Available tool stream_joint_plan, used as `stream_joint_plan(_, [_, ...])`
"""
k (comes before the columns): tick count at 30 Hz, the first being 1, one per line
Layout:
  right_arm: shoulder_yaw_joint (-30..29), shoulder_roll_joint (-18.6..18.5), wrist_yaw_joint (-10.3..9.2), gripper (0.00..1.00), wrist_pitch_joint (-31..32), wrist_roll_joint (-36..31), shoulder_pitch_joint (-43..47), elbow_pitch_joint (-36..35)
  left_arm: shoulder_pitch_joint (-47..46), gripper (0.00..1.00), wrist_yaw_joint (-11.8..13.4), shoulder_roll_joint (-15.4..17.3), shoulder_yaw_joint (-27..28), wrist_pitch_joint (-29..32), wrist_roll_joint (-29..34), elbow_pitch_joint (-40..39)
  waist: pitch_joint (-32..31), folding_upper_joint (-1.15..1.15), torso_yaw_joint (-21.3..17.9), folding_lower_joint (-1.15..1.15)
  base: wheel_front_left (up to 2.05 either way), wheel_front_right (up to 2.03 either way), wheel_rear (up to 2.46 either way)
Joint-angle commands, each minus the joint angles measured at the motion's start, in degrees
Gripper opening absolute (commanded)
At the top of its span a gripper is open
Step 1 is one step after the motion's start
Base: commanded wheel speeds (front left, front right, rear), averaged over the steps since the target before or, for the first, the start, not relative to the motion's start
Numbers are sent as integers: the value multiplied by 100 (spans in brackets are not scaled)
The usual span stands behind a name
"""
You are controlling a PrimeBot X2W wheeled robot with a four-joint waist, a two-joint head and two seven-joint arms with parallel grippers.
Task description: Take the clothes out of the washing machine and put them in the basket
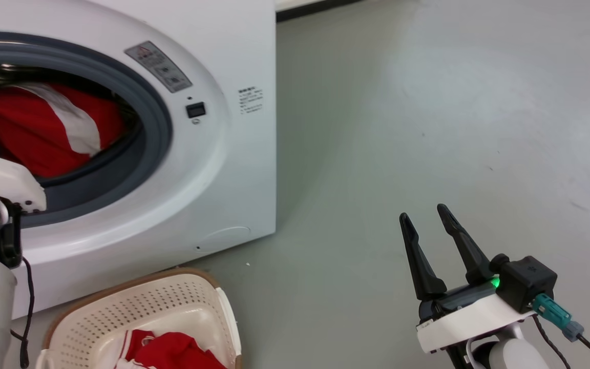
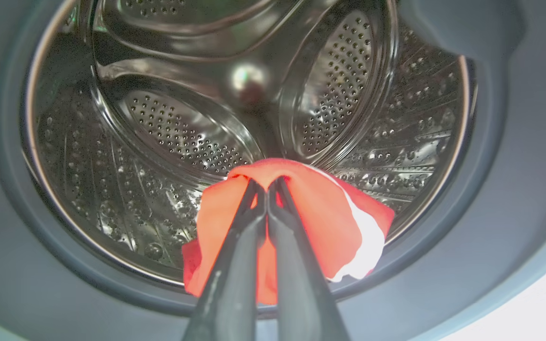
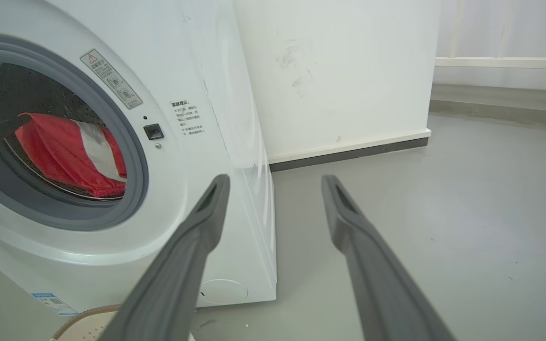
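Partly hidden, red garment (image 2: 320, 213) pinched in left end effector (image 2: 267, 188); right end effector (image 1: 424, 212) wide.

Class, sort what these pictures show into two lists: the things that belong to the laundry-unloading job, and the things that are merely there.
Belongs to the job: washing machine; red garment in the drum, pinched by the left gripper; basket; red garment in the basket.

Merely there: open right gripper, holding nothing; warning sticker; floor; wall.
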Motion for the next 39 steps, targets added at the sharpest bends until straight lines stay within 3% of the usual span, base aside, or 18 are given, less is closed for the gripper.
stream_joint_plan(1, [-18, 4, -4, 100, 6, -40, 53, -28, 96, 0, 21, -21, 4, -42, 15, -74, -178, 0, 166, 2, 0, 0, 0])
stream_joint_plan(11, [-176, 4, -4, 100, 251, -172, 360, -250, 1184, 0, 275, -274, -64, 273, -122, -1651, -640, 0, 519, 2, 0, 0, 0])
stream_joint_plan(24, [-392, 5, -4, 100, 562, -360, 673, -622, 3112, 0, 1159, -345, -84, 1168, -150, -4798, -840, 0, 1048, 2, 0, 0, 0])
stream_joint_plan(29, [-402, 5, -4, 100, 654, -432, 665, -740, 3732, 0, 1470, -420, -161, 1364, -76, -5636, -749, 0, 1257, 2, 0, 0, 0])
stream_joint_plan(34, [-418, 5, -4, 100, 701, -470, 588, -814, 4237, 0, 1658, -602, -364, 1488, -87, -5931, -610, 0, 1454, 2, 0, 0, 0])
stream_joint_plan(39, [-377, 5, -4, 100, 687, -468, 441, -856, 4581, 0, 1612, -880, -568, 1381, -260, -5495, -417, 0, 1551, 2, 0, 0, 0])
